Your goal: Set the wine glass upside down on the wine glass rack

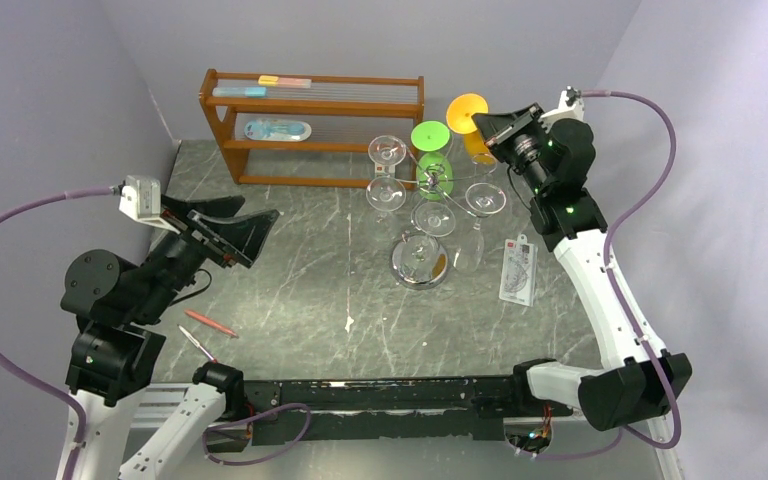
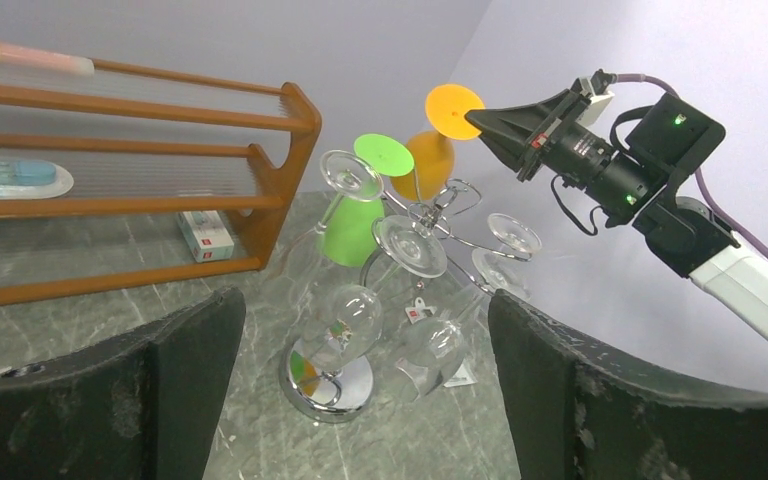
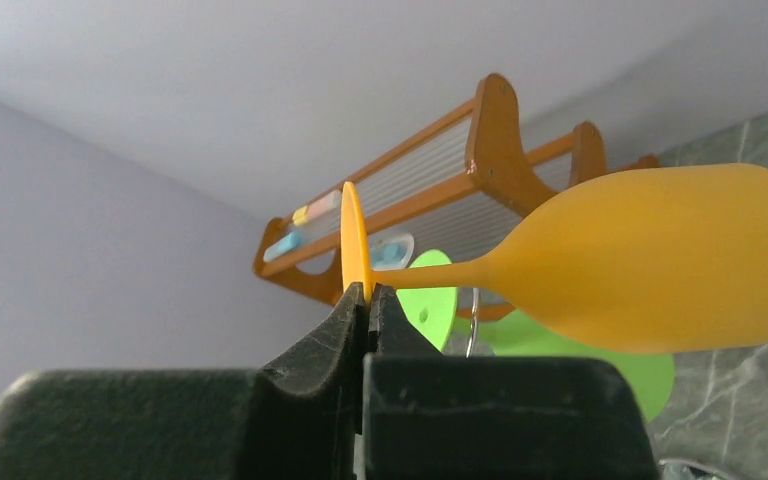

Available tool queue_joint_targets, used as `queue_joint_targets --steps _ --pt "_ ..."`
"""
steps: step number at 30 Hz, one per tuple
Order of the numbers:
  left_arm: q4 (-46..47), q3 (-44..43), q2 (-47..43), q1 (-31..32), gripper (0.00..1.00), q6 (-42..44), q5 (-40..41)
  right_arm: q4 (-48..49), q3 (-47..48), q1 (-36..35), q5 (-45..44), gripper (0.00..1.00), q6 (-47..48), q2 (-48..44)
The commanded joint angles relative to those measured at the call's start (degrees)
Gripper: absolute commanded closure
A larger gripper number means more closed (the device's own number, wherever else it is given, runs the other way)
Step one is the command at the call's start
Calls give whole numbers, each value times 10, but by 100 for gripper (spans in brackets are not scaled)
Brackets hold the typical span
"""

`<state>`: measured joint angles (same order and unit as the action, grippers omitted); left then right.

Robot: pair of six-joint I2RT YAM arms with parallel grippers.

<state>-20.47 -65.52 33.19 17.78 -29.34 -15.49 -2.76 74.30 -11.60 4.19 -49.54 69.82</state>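
Orange wine glass (image 3: 660,260) inverted, foot up, beside chrome rack (image 1: 419,265).

No word or number can be read anywhere. A flat white packet (image 1: 518,270) lies on the bench (image 1: 290,280) near the right arm. It bears a small red mark at its top end and grey printing below, too small to make out. A small white box (image 2: 205,235) at the bottom of the wooden shelf (image 2: 260,118) shows a red square logo and fine lines of print, all blurred. A little white tag (image 2: 418,313) among the glasses at the rack (image 2: 328,385) carries a red spot, also illegible.
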Motion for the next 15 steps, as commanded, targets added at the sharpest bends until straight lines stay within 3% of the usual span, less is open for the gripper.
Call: queue_joint_targets --steps 1,15 --pt "-9 -14 5 -3 4 3 -8 -28 -9 9 57 100 -28 -12" --pt "-18 -16 3 -3 4 6 6 -81 -22 10 102 100 -17 -47"
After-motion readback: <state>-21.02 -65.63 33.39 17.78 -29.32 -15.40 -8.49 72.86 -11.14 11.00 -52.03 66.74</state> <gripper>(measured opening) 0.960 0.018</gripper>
